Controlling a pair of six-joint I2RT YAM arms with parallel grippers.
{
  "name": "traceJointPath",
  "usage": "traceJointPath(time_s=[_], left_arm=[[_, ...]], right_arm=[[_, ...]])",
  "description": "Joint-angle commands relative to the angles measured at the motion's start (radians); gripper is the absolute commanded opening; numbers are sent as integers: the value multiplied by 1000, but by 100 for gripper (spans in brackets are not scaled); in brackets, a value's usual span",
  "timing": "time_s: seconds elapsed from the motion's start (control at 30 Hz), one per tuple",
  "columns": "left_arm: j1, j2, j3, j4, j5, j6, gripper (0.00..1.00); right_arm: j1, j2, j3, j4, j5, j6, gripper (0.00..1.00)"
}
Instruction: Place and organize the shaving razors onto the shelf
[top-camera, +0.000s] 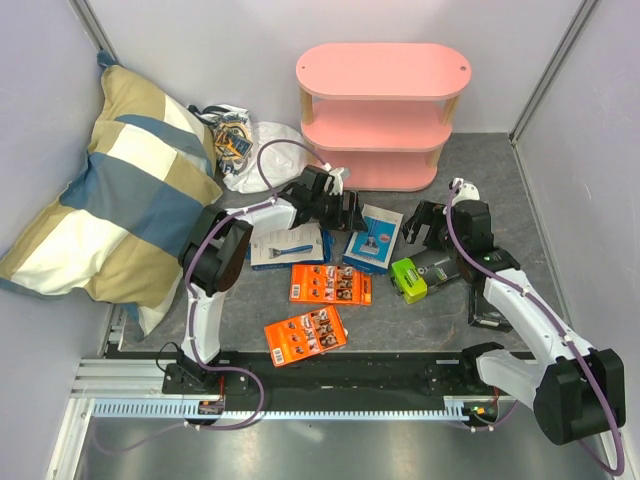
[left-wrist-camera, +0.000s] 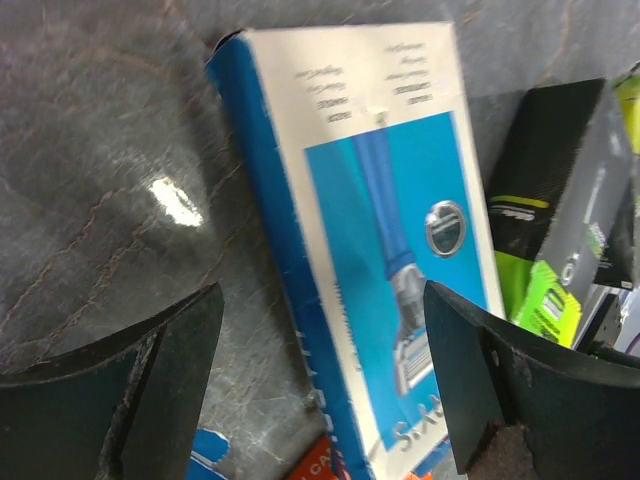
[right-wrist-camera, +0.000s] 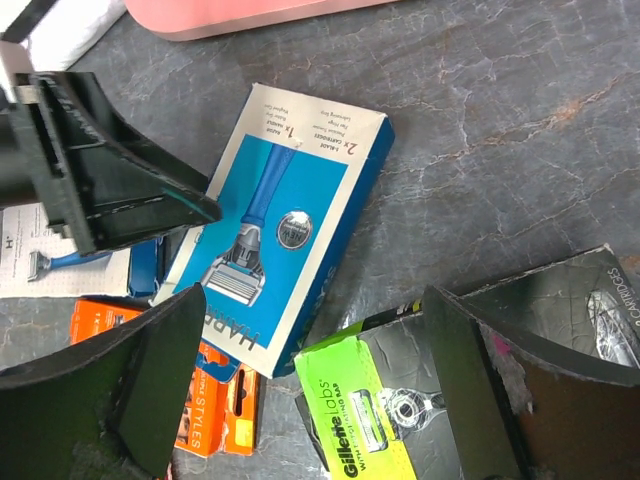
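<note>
Seen from overhead, the pink shelf (top-camera: 380, 110) stands at the far side of the table (top-camera: 520, 190). The razor packs lie in front of it: a white box (top-camera: 288, 247), a blue box (top-camera: 373, 238), an orange card (top-camera: 330, 284), a second orange card (top-camera: 305, 335) nearer the arm bases, and a lime-green-and-black box (top-camera: 418, 275). This view also takes in a checked pillow (top-camera: 120, 190) and a white plastic bag (top-camera: 255, 150) at the left.

The left gripper (top-camera: 345, 210) hangs over the blue box's left edge. Its wrist camera shows the fingers spread wide, with that box lying below and between them. The right gripper (top-camera: 428, 225), also spread and holding nothing, is above the lime-green-and-black box. Its wrist camera shows the black box (right-wrist-camera: 580, 300) just beside that pack.
</note>
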Motion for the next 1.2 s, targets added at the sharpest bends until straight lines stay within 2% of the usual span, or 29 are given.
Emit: traceJointPath(time_s=[0.0, 0.23, 0.27, 0.4, 0.43, 0.47, 0.57, 0.63, 0.93, 1.17], left_arm=[[-2, 42, 55, -7, 57, -40, 85], [-11, 94, 57, 12, 137, -59, 69], [-13, 101, 55, 16, 147, -60, 62], [-13, 117, 45, 45, 190, -76, 42], [-13, 122, 41, 53, 201, -85, 35], [-13, 122, 38, 53, 206, -88, 23], [-11, 118, 32, 88, 215, -99, 10], [-11, 101, 25, 107, 213, -108, 4], [16, -36, -28, 187, 193, -165, 2], [73, -194, -159, 266, 236, -198, 2]], right_arm=[[0, -13, -19, 9, -30, 9, 98], [1, 5, -24, 12, -50, 11, 98], [1, 5, -27, 12, -50, 12, 98], [1, 7, -35, 27, -64, 16, 98], [1, 7, -35, 27, -64, 17, 98], [1, 10, -36, 27, -65, 19, 98], [0, 8, -38, 30, -72, 16, 98], [1, 7, -38, 30, -73, 14, 98], [1, 5, -27, 59, -122, 25, 98], [1, 82, -35, 190, -318, 54, 98]])
